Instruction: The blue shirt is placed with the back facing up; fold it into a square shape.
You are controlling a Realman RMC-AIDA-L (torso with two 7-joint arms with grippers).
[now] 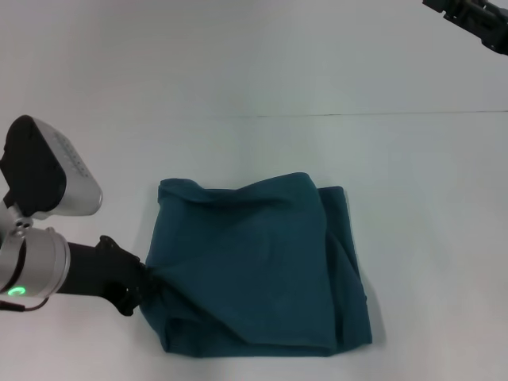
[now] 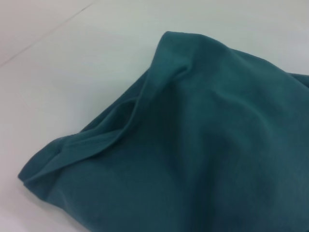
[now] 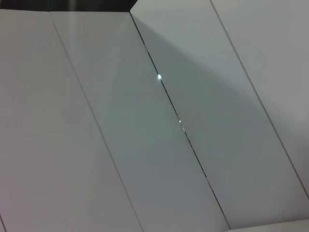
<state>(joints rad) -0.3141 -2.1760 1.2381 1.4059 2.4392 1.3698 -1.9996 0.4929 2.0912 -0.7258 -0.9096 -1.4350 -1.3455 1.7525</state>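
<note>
We see left gripper [image 1: 141,287] clamped on blue shirt [image 1: 254,266] edge | right gripper [image 1: 476,20] far off, state unclear

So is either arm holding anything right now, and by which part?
The left tool pinches the blue shirt at its left edge, near the lower corner. The right arm is parked, away from it.

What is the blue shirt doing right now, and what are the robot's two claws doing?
blue shirt: folded into a rough, rumpled square, lying on the white table, its left edge bunched up.
left claw: low at the shirt's bunched left edge, touching the cloth; its grip is hidden by the fabric.
right claw: raised at the far right, away from the shirt, holding nothing that shows.
</note>
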